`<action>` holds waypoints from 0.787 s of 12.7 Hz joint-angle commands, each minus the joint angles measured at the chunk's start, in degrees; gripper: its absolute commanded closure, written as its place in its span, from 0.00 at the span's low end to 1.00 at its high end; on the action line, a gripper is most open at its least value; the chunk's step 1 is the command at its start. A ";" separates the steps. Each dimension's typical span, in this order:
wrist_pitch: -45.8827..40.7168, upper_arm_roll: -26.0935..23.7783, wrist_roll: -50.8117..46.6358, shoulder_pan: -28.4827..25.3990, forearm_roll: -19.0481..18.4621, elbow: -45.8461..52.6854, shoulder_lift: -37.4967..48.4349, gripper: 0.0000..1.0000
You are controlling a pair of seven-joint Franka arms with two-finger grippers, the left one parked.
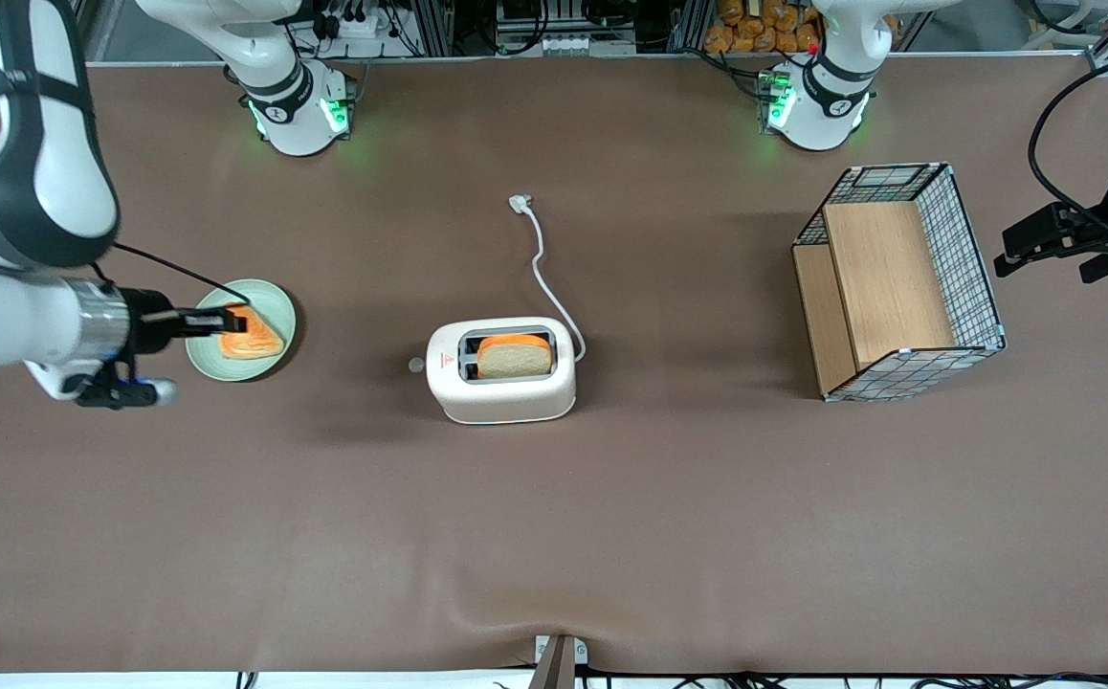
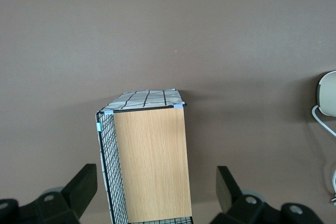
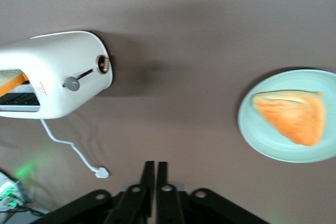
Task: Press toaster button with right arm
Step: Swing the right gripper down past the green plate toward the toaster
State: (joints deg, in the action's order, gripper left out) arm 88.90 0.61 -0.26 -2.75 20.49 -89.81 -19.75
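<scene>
The cream-white toaster stands mid-table with a slice of bread in one slot. Its button, a tiny pale-grey knob, sticks out of the narrow end that faces the working arm's end of the table. The right arm's gripper hangs nearly shut over a green plate, well apart from the toaster, with nothing between its fingers. In the right wrist view the gripper shows its fingers close together, with the toaster and its button some way off.
The plate holds an orange-crusted toast slice. The toaster's white cord runs away from the front camera to a loose plug. A wire basket with wooden panels stands toward the parked arm's end.
</scene>
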 commanded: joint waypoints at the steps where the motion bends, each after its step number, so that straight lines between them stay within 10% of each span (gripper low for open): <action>1: 1.96 0.35 2.00 -2.34 3.94 0.61 -2.48 1.00; 10: 13.74 0.35 2.54 -6.65 18.36 -3.34 -7.85 1.00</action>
State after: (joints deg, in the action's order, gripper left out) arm 100.49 0.49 1.49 -8.08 36.16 -91.39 -27.97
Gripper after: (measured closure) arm 0.991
